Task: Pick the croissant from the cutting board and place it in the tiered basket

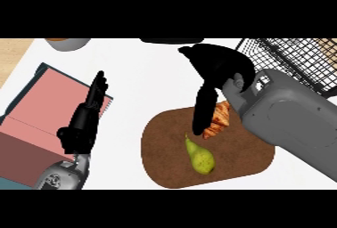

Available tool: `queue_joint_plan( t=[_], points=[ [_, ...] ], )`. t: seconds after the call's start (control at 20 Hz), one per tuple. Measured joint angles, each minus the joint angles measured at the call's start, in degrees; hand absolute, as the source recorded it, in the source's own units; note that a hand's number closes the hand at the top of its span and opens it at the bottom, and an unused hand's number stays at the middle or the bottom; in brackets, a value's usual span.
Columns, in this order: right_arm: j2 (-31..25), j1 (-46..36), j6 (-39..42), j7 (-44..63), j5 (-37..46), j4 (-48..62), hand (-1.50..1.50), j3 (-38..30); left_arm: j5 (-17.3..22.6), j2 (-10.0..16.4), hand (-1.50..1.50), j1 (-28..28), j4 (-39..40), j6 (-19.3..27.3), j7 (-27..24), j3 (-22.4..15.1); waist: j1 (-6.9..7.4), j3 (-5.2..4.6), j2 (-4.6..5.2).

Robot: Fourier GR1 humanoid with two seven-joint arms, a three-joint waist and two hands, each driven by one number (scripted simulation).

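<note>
- Nearest you: grey right forearm [296, 120], coming in from the right edge and slanting over the brown rounded wooden cutting board [168, 138].
- Black right hand [217, 67] is down over the board, against the golden-brown flaky croissant [219, 119] and hiding its left side. You cannot tell from this view whether the hand has closed on it.
- Croissant lies on the board's upper right part. Nothing shows it lifted.
- Long axis: steep diagonal, upper end toward the right wrist and the basket side, lower end pointing down-left toward the yellow-green pear [201, 158], which sits just beside it on the same board.
- Black wire tiered basket [289, 58] stands at the upper right, off the board, partly behind the forearm.
- Progress, as I judge it: reach is made, grasp unconfirmed. Lift, carry up-right and set-down in the basket are all left.
- Black left hand [82, 124] rests open, fingers up, at the left over the edge of a pink flat mat [39, 107].
</note>
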Motion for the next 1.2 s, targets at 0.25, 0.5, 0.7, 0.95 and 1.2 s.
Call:
queue_joint_plan(
  t=[0.25,0.5,0.7,0.95,1.2],
  points=[
    [1.64,-1.96,0.74,0.58,-2.57,5.08,-1.50,2.87,-0.51,-0.19,0.00,0.63,-0.32,0.24,-0.10,0.22,-0.70,0.06,-0.14],
    [1.72,-3.37,1.58,0.62,-3.98,8.24,-1.50,5.71,-0.66,-0.19,0.00,2.06,-1.20,0.17,-0.27,0.47,-1.13,0.08,-0.24],
    [1.19,-3.90,2.27,0.07,-4.03,9.12,-1.50,8.15,-1.51,-1.19,0.00,1.80,-0.62,0.82,-0.38,0.29,-1.62,0.13,-0.26],
    [0.81,-4.87,3.37,-0.29,-4.41,10.19,-1.50,11.04,-0.80,-0.91,0.00,2.22,-1.12,-0.17,0.03,1.11,-1.69,0.12,-0.28],
    [1.14,-5.19,4.66,-1.40,-4.35,9.77,-1.50,13.58,-1.46,-1.31,0.00,1.90,-0.52,-0.16,-0.49,1.53,-1.75,0.16,-0.25]
  ],
)
